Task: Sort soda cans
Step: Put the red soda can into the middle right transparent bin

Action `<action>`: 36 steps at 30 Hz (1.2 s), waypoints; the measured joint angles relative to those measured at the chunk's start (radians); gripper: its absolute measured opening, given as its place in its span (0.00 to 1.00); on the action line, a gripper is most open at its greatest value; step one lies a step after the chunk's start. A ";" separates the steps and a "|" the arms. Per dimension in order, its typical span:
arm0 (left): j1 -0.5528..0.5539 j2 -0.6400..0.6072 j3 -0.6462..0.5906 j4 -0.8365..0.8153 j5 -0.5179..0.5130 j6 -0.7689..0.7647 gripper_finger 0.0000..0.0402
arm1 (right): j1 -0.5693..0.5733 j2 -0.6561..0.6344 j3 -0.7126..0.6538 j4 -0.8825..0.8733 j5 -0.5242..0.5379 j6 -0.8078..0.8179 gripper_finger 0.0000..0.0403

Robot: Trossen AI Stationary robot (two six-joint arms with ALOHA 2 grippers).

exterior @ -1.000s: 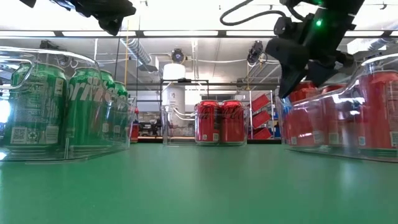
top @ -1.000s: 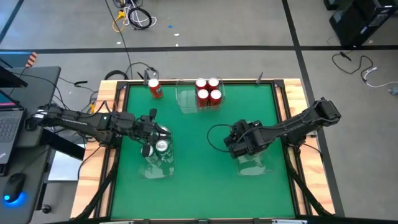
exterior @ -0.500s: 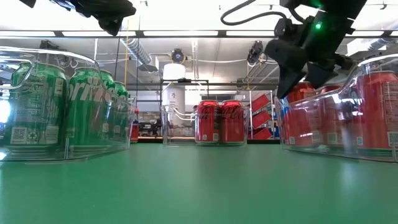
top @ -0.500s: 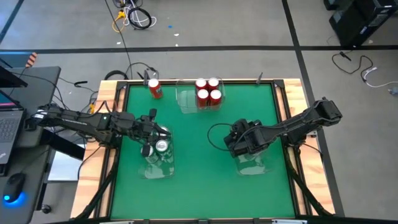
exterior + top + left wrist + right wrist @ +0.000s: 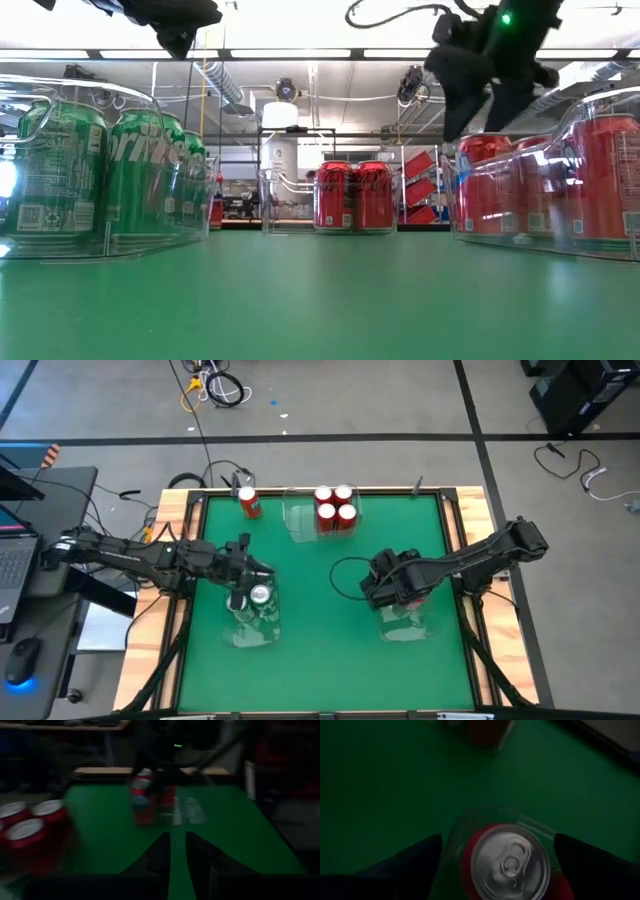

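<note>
Hovering right gripper [image 5: 495,850], fingers spread wide, empty, above a red-bodied soda can with silver top [image 5: 509,862] in the clear plastic tray [image 5: 408,622] on the green tabletop [image 5: 320,610].
Left gripper [image 5: 177,847] nearly closed, empty, over the tray of green soda cans [image 5: 95,170].

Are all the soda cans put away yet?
Not yet. Green cans fill the left tray and red cans sit in the right tray. The right tool hangs open over a red can there. Four red cans and one lone can wait at the back.
</note>
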 joint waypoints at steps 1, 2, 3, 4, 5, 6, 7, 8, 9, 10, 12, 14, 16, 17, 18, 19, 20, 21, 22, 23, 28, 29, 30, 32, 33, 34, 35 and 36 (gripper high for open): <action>0.000 0.000 0.000 0.009 -0.033 -0.016 0.16 | -0.002 0.000 0.019 -0.007 0.003 -0.017 0.91; 0.001 0.000 0.000 0.015 -0.073 -0.026 0.16 | -0.004 0.000 0.038 -0.009 0.006 -0.034 0.90; 0.002 0.000 0.000 0.016 -0.113 -0.038 0.15 | -0.006 0.000 0.057 -0.008 0.007 -0.057 0.88; 0.003 0.000 0.000 0.013 -0.144 -0.040 0.15 | -0.009 -0.001 0.074 -0.008 0.010 -0.072 0.87; 0.004 0.000 0.000 0.009 -0.168 -0.039 0.15 | -0.013 -0.001 0.088 -0.008 0.014 -0.084 0.85; 0.006 0.000 0.000 0.009 -0.181 -0.038 0.14 | -0.015 -0.001 0.100 -0.008 0.018 -0.096 0.82; 0.011 -0.001 0.000 0.012 -0.184 -0.038 0.13 | -0.018 -0.001 0.111 -0.003 0.027 -0.111 0.78; 0.018 -0.004 0.000 0.021 -0.184 -0.037 0.12 | -0.022 -0.001 0.117 0.011 0.035 -0.131 0.74; 0.026 -0.009 0.000 0.037 -0.183 -0.031 0.11 | -0.027 -0.003 0.119 0.042 0.041 -0.156 0.69; 0.035 -0.013 0.000 0.061 -0.181 -0.018 0.09 | -0.033 -0.003 0.119 0.084 0.042 -0.190 0.63; 0.057 -0.023 0.000 0.134 -0.150 0.016 0.06 | -0.045 0.002 0.119 0.197 0.036 -0.282 0.50; 0.087 -0.029 0.000 0.223 -0.095 0.054 0.03 | -0.056 0.008 0.119 0.329 0.011 -0.392 0.35; 0.126 -0.030 0.000 0.309 -0.036 0.065 0.01 | -0.067 0.019 0.119 0.466 -0.024 -0.501 0.20; 0.149 -0.030 0.000 0.341 -0.014 0.065 0.01 | -0.072 0.023 0.120 0.542 -0.043 -0.558 0.13; 0.174 -0.030 0.000 0.364 0.012 0.065 0.01 | -0.075 0.026 0.119 0.600 -0.059 -0.613 0.07; 0.197 -0.029 0.000 0.376 0.034 0.064 0.01 | -0.080 0.034 0.119 0.656 -0.073 -0.660 0.03; 0.218 -0.029 0.001 0.378 0.054 0.062 0.01 | -0.085 0.042 0.120 0.727 -0.086 -0.701 0.03; 0.240 -0.029 0.001 0.369 0.062 0.062 0.01 | -0.092 0.051 0.121 0.782 -0.110 -0.734 0.04; 0.262 -0.029 0.001 0.350 0.068 0.062 0.01 | -0.101 0.064 0.121 0.827 -0.131 -0.758 0.05; 0.280 -0.029 0.001 0.330 0.070 0.062 0.01 | -0.110 0.079 0.121 0.873 -0.159 -0.779 0.06; 0.378 -0.034 0.014 0.130 0.076 0.016 0.00 | -0.173 0.188 0.121 1.065 -0.289 -0.852 0.05; 0.401 -0.034 0.026 0.077 0.078 0.005 0.00 | -0.186 0.211 0.121 1.095 -0.306 -0.852 0.04; 0.420 -0.034 0.038 0.029 0.077 -0.008 0.00 | -0.198 0.233 0.121 1.119 -0.314 -0.851 0.04; 0.463 -0.034 0.055 -0.050 0.077 -0.014 0.00 | -0.226 0.270 0.121 1.171 -0.327 -0.848 0.04; 0.487 -0.034 0.067 -0.089 0.077 -0.012 0.00 | -0.239 0.285 0.121 1.189 -0.336 -0.847 0.05; 0.512 -0.034 0.080 -0.128 0.077 -0.010 0.00 | -0.252 0.298 0.121 1.209 -0.349 -0.846 0.05; 0.541 -0.034 0.092 -0.168 0.075 -0.007 0.00 | -0.265 0.310 0.121 1.224 -0.361 -0.844 0.06; 0.571 -0.034 0.107 -0.213 0.066 0.004 0.00 | -0.276 0.319 0.121 1.234 -0.369 -0.842 0.07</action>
